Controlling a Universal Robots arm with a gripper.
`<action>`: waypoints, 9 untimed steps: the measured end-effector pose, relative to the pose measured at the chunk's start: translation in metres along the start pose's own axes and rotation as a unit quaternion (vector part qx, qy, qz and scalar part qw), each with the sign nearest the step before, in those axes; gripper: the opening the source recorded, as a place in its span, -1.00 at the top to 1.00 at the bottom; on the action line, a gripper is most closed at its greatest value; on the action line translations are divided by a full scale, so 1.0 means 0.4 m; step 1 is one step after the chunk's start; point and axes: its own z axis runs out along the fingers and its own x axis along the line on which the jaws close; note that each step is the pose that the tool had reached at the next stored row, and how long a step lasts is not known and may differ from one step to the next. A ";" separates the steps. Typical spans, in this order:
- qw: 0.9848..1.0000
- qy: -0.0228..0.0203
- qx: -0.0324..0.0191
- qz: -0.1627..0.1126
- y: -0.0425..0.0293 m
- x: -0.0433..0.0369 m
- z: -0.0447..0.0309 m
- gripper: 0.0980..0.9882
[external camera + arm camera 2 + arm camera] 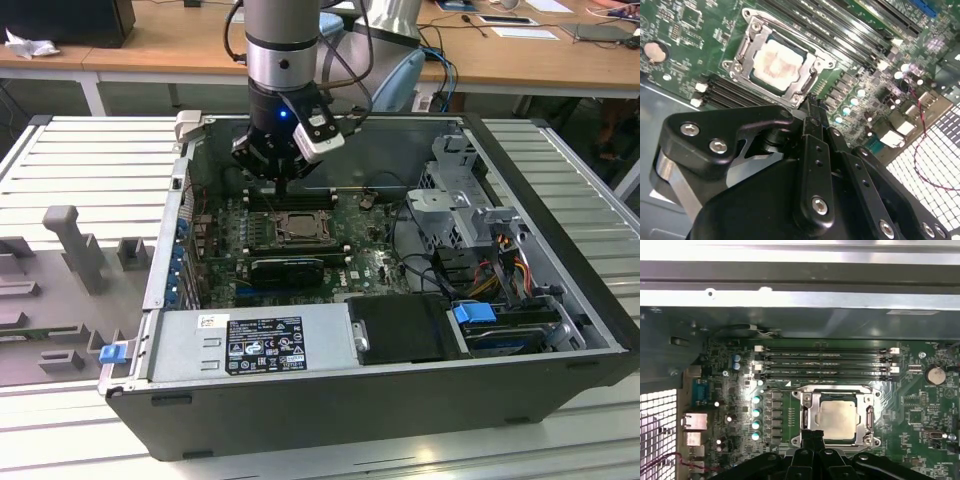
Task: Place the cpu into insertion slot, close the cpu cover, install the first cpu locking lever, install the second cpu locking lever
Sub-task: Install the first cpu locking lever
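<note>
The cpu (837,418) lies flat in the insertion slot (300,229) on the green motherboard (912,415). Its pale metal top shows through the window of the cpu cover (746,54), which is folded down around it. In both wrist views the gripper (812,434) stands closest to the camera, its black fingers drawn together with no gap seen between them and nothing held. The tips are just at the edge of the cover's frame; whether they touch it cannot be told. Beside the socket, a thin locking lever (832,387) lies flat along the side of the frame that runs crosswise to the memory slots (825,360), four long black rows beyond the socket. A round coin battery (935,374) sits on the board off to one side. Beyond the slots rises the grey wall of the computer case (800,322). In the exterior view the power supply (250,340) lies nearest, the arm (282,50) hangs over the board behind it, and a wooden desk (150,45) runs across the back.
</note>
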 end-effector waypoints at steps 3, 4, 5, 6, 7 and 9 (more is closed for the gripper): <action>1.000 0.000 0.000 0.000 0.000 0.009 0.004 0.98; 1.000 0.000 0.000 0.000 0.000 0.010 0.005 0.98; 1.000 0.000 0.000 0.000 0.000 0.012 0.006 0.98; 1.000 0.000 0.000 0.000 0.000 0.018 0.008 0.98; 1.000 0.000 0.000 0.000 0.000 0.029 0.009 0.98; 1.000 0.000 0.000 0.000 0.000 0.043 0.011 0.98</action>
